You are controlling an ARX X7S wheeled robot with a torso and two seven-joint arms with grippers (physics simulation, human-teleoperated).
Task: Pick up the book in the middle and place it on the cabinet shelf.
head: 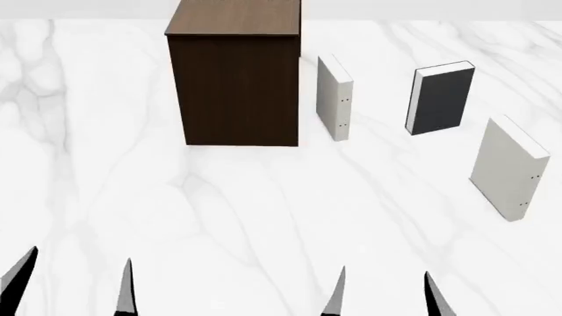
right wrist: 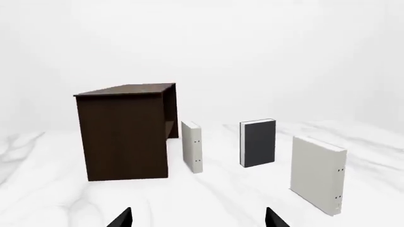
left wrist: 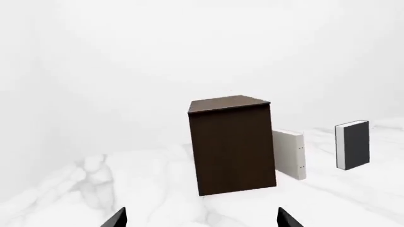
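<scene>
White marble with faint grey veining covers the table (head: 263, 210), and behind it the room is a bare, pale backdrop. Toward the far left stands the cabinet shelf (head: 235, 85), a tall boxy block in dark wood-grain with a lighter flat top. Right of it three books stand upright in a row: a pale book (head: 333, 99) just beside the cabinet, the charcoal book (head: 441, 97) in the middle, farther right, and a second pale book (head: 509, 168) nearer and farthest right. The charcoal one is a plain hardcover with white page edges and crisp corners; its matte cover will likely be smooth.

Both grippers sit low at the near edge, well apart from everything. The left gripper (head: 72, 286) has its dark pointed fingers spread and holds nothing; the right gripper (head: 383, 293) is likewise spread and empty.

The step in hand looks to be the reach. The right arm is better placed, so it should travel forward between the two pale books without clipping either. Closing across the book's thin dimension, near its upper half, should keep it from toppling or pivoting once lifted.
</scene>
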